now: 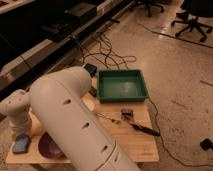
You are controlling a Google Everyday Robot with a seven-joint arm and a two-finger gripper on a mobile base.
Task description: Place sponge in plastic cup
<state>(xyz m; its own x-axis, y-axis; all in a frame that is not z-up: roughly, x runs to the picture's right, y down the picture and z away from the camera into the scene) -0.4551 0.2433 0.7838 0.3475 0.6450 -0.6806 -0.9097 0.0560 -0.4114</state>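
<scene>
At the near-left corner of the wooden table (135, 142) lies the sponge (21, 144), a flat blue-grey pad. My gripper (21, 133) hangs at the end of the white wrist directly above the sponge, very close to it or touching it. I cannot tell whether it holds the sponge. My thick white arm (75, 125) crosses the foreground and hides much of the table's left half. The plastic cup is hidden or out of view.
A dark purple bowl (49, 145) sits just right of the sponge, partly behind the arm. A green tray (122, 85) stands at the table's far edge. A small black block (126, 114) and a black tool (145, 130) lie mid-right. Cables run across the floor behind.
</scene>
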